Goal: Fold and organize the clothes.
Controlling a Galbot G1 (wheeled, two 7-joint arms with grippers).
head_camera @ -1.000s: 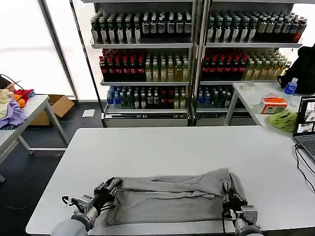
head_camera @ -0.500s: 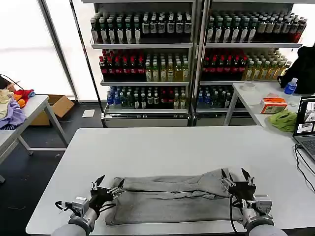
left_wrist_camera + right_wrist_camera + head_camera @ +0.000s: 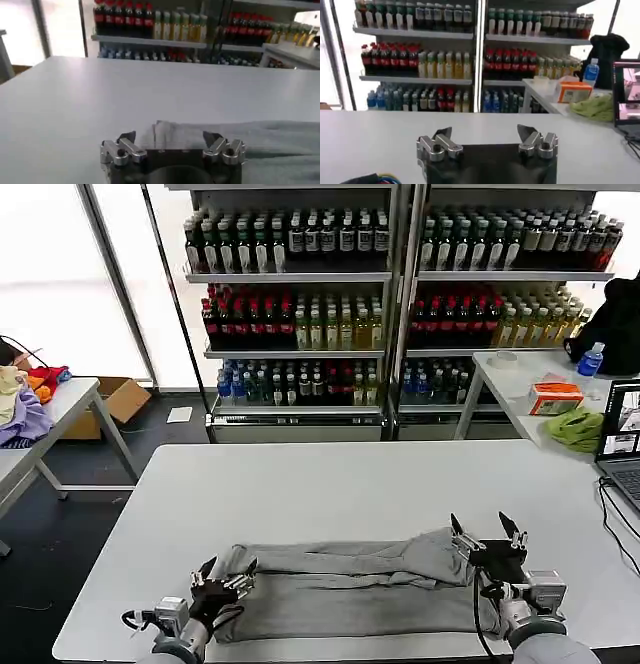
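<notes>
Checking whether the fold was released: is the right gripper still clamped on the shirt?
No: in the head view the right gripper is open, its fingers spread apart above the right end of the folded grey shirt.

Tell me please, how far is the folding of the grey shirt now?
Done: the grey shirt lies on the white table folded lengthwise into a long band. In hand: nothing; the left pincer at its left end and the right pincer at its right end are both open and hold no cloth. Left: the band is not yet folded across into a compact packet, nor put in its place.
</notes>
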